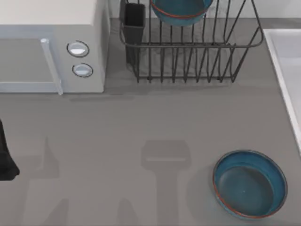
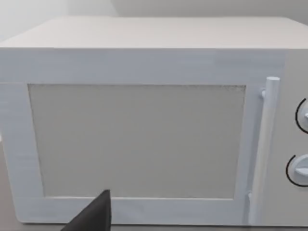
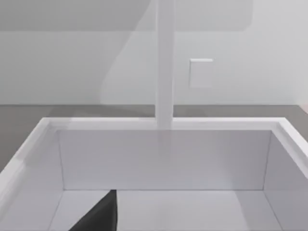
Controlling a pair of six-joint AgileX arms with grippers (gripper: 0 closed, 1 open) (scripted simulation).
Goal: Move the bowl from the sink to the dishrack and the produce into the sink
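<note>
Bowl: the deep teal-blue bowl (image 1: 181,10) with its reddish-brown rim sits in the dishrack (image 1: 190,52), at the far edge of the counter (image 1: 141,122), cut off by the top view's upper border.
Dishrack: dark wire bars standing upright, with a black square utensil cup (image 1: 134,23) at its left corner, just beside the microwave.
Sink: its raised white rim (image 1: 282,75) runs along the counter's right edge; the right wrist view looks into the pale basin (image 3: 163,159), with a white faucet post (image 3: 164,62) rising from its far rim and a small white wall plate (image 3: 201,72) behind.
Blue dish: a wide, shallow blue dish (image 1: 250,183) lies near the counter's near right corner, well apart from the dishrack and just beside the sink rim.
Microwave: a white microwave (image 1: 51,47) fills the far left corner, two round knobs (image 1: 78,49) and a vertical bar handle (image 2: 267,144) on its front.
Left gripper: dark arm part (image 1: 5,160) at the counter's left edge; one dark fingertip (image 2: 94,216) shows before the microwave door; whether the jaws are spread or pressed together, I cannot tell.
Right gripper: one dark fingertip (image 3: 98,214) hangs above the sink basin; jaw state, cannot tell.
</note>
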